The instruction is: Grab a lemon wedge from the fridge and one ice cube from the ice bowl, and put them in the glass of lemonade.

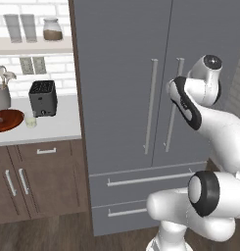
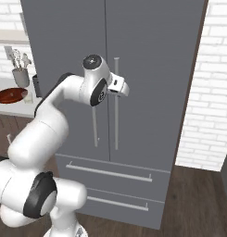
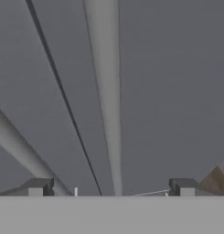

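Fridge (image 1: 121, 73) doors shut, gripper (image 3: 111, 187) open nr handle (image 3: 106, 91)

Fridge (image 1: 121, 73) top cut off by frame; doors shut, interior hidden; ice bowl (image 1: 6, 120) contents perhaps too small to tell.

black toaster (image 1: 43, 98), utensil cup (image 1: 1, 95), jar (image 1: 52, 29)

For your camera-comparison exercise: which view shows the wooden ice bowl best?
The left base view: the ice bowl sits near on the counter. The right base view shows it small at its left edge.
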